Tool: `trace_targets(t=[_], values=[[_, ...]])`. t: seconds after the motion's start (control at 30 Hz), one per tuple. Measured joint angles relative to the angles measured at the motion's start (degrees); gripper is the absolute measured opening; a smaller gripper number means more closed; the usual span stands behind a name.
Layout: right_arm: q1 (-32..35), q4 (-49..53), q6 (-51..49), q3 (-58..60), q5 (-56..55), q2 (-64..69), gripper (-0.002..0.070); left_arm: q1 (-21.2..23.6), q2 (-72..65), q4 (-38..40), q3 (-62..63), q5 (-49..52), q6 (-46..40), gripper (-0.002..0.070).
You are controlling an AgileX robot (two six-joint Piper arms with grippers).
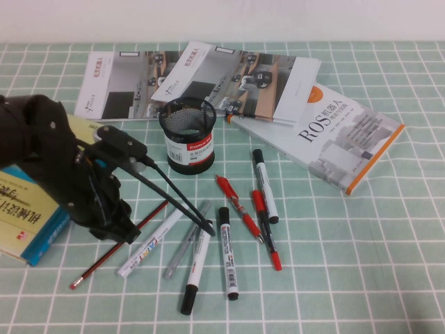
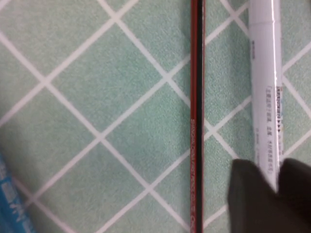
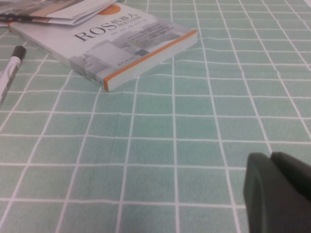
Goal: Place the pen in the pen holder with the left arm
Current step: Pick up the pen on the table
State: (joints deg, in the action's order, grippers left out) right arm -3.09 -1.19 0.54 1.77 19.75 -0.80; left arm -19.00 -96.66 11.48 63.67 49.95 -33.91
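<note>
Far left, at nine o'clock of my work, lies the blue and yellow paperback book (image 1: 28, 223); I must not bump it. My left gripper (image 1: 115, 226) hangs low over the long, thin dark red pen with the pale tip (image 1: 97, 264), which lies flat on the green checked tablecloth (image 1: 361, 278) along a seven-to-one o'clock line. It is slightly open; whether it is opening or closing, I cannot tell from here. My wrist camera shows the pen off to one side, so I'd centre over its shaft before closing. Careful: the slim white marker (image 1: 149, 243) lies just beside it at three o'clock. The round black wire-mesh pen holder (image 1: 186, 136) stands upright at one o'clock, so lift, tip the pen upright, then lower. My right gripper (image 3: 279, 191) sits parked over bare cloth, shut and empty
</note>
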Motion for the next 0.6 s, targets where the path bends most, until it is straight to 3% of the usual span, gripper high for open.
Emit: trace_targets(t=[0.13,0.2,0.6], values=[[0.00,0.00,0.00,0.00,0.00,0.00,-0.0020,0.47,-2.49,0.27,0.00,-1.66,-0.15,0.0283],[0.00,0.00,0.00,0.00,0.00,0.00,-0.0020,0.47,-3.95,-0.27,0.00,-3.26,-0.15,0.0320],[0.00,0.00,0.00,0.00,0.00,0.00,-0.0020,0.36,-8.03,-3.87,0.57,-6.85,-0.26,0.0276]])
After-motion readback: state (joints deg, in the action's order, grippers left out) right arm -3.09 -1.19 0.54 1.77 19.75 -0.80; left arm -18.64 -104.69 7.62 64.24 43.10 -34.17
